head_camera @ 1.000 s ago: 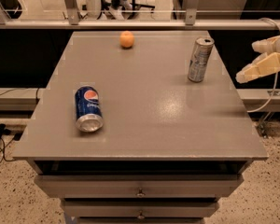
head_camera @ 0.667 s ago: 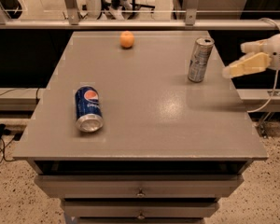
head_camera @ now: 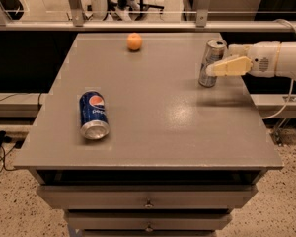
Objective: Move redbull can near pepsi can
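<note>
A flat grey rectangular surface tops a grey cabinet of drawers with small knobs. The cabinet stands on a speckled floor, and a metal rail runs behind the far edge.

Item one: the redbull can, a tall slim silver-grey metal can with faint blue markings and a silver top, stands upright on the surface, close to its right edge and toward the far side.

Item two: the pincer, cream-coloured on a white arm, reaches in level from the right of the redbull can. Its tip overlaps that can at mid-height. Whether there is contact cannot be told, but the pincer is open.

Item three: the pepsi can, a wider dark blue can with the round red, white and blue logo, lies on its side well apart from the redbull can. It is to the left of that can and nearer the front, with its silver end toward the near edge.

Item four: a small round orange sits left of the redbull can, slightly farther back
</note>
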You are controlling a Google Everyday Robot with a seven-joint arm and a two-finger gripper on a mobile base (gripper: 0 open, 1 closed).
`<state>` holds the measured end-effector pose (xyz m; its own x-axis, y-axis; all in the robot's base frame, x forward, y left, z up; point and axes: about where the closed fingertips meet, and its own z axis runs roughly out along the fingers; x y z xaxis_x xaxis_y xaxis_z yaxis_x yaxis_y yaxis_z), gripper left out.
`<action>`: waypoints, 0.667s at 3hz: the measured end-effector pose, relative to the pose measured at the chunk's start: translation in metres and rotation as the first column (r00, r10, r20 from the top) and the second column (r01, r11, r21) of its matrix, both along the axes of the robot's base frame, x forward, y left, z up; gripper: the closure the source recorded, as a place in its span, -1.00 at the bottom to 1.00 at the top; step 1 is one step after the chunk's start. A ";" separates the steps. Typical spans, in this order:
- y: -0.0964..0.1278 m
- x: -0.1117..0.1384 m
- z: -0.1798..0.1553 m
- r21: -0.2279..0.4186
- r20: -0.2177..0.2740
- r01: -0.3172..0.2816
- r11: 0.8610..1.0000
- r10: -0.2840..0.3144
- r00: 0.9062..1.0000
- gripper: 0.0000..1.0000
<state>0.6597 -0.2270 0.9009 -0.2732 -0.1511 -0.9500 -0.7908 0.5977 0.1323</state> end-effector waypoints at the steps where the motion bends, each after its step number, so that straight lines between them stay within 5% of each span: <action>1: 0.012 0.009 -0.004 0.017 0.026 0.000 1.000 -0.001 1.000 -0.62; 2: 0.017 0.014 -0.006 0.024 0.040 0.004 1.000 -0.005 0.999 -0.16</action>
